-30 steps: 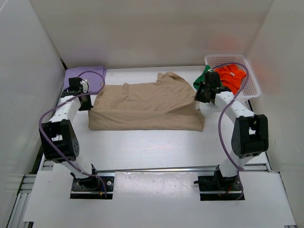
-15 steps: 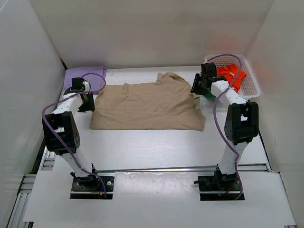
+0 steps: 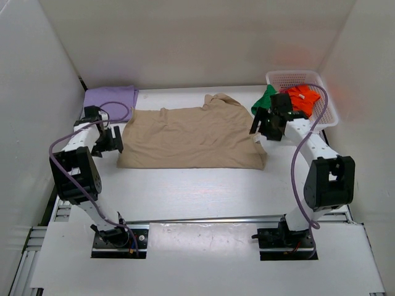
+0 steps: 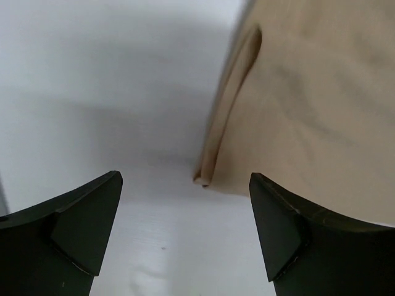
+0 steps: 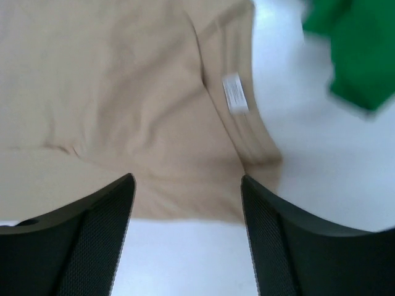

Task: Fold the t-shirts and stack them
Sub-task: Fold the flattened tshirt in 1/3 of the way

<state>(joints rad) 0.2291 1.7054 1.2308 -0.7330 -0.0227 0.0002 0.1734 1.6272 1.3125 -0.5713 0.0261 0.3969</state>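
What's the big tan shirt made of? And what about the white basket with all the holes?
The tan shirt looks like soft, matte knit cloth, probably cotton. It wrinkles, lies limp on the table and has stitched hems. The white basket looks like hard plastic. It is moulded into an open lattice that holds its shape.
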